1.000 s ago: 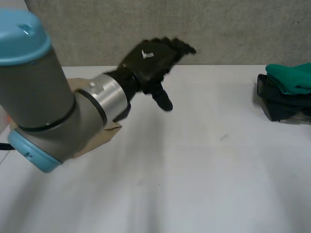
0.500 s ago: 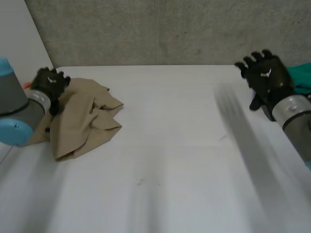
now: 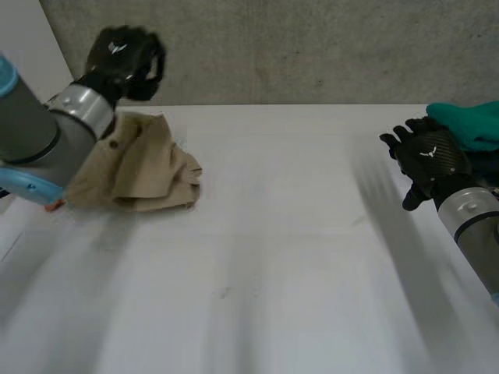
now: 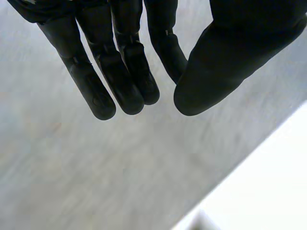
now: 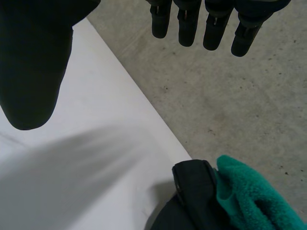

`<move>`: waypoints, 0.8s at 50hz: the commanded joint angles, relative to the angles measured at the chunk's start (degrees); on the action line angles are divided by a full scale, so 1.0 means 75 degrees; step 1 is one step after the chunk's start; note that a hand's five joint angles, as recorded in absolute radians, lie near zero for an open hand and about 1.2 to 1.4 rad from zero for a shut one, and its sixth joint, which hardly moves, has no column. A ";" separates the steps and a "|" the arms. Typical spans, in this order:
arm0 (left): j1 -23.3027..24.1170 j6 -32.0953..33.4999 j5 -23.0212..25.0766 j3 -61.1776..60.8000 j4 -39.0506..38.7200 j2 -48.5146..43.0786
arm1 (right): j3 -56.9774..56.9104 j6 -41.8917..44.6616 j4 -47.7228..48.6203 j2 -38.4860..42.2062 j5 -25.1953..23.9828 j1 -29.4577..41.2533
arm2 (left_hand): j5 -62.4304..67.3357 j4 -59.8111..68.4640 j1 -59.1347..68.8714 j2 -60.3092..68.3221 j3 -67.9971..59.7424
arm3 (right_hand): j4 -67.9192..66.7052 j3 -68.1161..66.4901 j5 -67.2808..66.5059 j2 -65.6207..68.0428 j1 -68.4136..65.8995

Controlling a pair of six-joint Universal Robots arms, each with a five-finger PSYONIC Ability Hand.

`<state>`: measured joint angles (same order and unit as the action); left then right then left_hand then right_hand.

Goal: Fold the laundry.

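Nearest you: white table (image 3: pixel 257 296). Mid-table, at your right: right hand (image 3: pixel 427 160), fingers straight and spread, thumb well apart, holding nothing. At your left: tan garment (image 3: pixel 148 167), one crumpled heap on the table. Just beyond the right hand: green fleece (image 3: pixel 468 125) lying on a dark folded garment (image 5: pixel 192 191). Farthest: left hand (image 3: pixel 125 56), high over the tan garment's far edge, fingers loosely extended, empty.

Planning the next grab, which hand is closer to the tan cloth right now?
Left. The left hand is raised by the tan cloth's far edge; the right hand is across the table, beside the green garment.
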<state>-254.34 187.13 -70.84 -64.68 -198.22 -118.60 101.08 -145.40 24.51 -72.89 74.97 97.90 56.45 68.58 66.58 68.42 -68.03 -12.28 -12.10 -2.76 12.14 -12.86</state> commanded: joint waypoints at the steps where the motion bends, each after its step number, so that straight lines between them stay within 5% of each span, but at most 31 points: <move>1: 0.1450 -0.0575 -0.0199 -0.0094 0.0039 0.0006 | 0.0222 -0.0067 -0.0069 -0.0301 0.0023 0.0001 | 0.1806 0.1522 0.1789 0.1544 -0.1597 | 0.0304 0.0280 0.0368 -0.0285 0.0381; 9: 0.2495 0.0033 -0.0948 0.0034 0.0098 -0.1554 | 0.0409 -0.0078 -0.0069 -0.0383 0.0000 0.0001 | 0.1806 0.1522 0.1789 0.1544 -0.1597 | 0.0304 0.0280 0.0368 -0.0285 0.0381; 11: 0.2495 0.0325 -0.1136 0.0034 0.0098 -0.1508 | 0.0444 -0.0078 -0.0069 -0.0371 -0.0024 -0.0011 | -0.1710 -0.1994 -0.1728 -0.1972 0.1920 | 0.0304 0.0280 0.0368 -0.0285 0.0381; 12: 0.2495 0.0605 -0.1380 0.0023 0.0109 -0.1415 | 0.0456 -0.0078 -0.0069 -0.0360 -0.0035 -0.0022 | -0.5509 -0.5793 -0.5526 -0.5771 0.5719 | 0.0304 0.0280 0.0368 -0.0285 0.0381; 15: 0.2436 0.1017 -0.1815 -0.0036 0.0121 -0.1180 | 0.0480 -0.0078 -0.0069 -0.0360 -0.0071 -0.0058 | -0.7069 -0.7354 -0.7087 -0.7332 0.7279 | 0.0304 0.0280 0.0368 -0.0285 0.0381; 23: 0.0867 0.2108 -0.2625 -0.0481 0.0695 -0.0312 | 0.0491 -0.0078 -0.0069 -0.0336 -0.0082 -0.0034 | -0.7184 -0.7468 -0.7202 -0.7446 0.7394 | 0.0304 0.0280 0.0368 -0.0285 0.0381; 27: 0.0059 0.2436 -0.2543 -0.0434 0.1012 -0.0452 | 0.0503 -0.0078 -0.0069 -0.0278 -0.0094 -0.0034 | -0.7229 -0.7513 -0.7247 -0.7492 0.7439 | 0.0304 0.0280 0.0368 -0.0285 0.0381; 32: -0.0925 0.2624 -0.1318 -0.0154 0.1164 -0.1586 | 0.0503 -0.0078 -0.0046 -0.0254 -0.0094 -0.0023 | -0.7274 -0.7559 -0.7292 -0.7537 0.7484 | 0.0304 0.0280 0.0368 -0.0285 0.0381; 36: -0.1302 0.2589 -0.0248 0.0350 0.1141 -0.2256 | 0.0503 -0.0067 -0.0046 -0.0137 -0.0036 0.0024 | -0.7140 -0.7424 -0.7157 -0.7402 0.7350 | 0.0304 0.0280 0.0368 -0.0285 0.0381; 40: -0.1478 0.2554 0.0012 0.0819 0.1106 -0.2831 | 0.0503 -0.0067 -0.0046 -0.0067 -0.0024 0.0024 | -0.6493 -0.6778 -0.6511 -0.6756 0.6703 | 0.0304 0.0280 0.0368 -0.0285 0.0381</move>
<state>-263.38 206.84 -76.26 -63.40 -189.42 -133.42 104.86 -145.94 24.16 -74.14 74.54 97.96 3.14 13.16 13.10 13.22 -14.00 -12.28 -12.10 -2.76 12.14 -12.86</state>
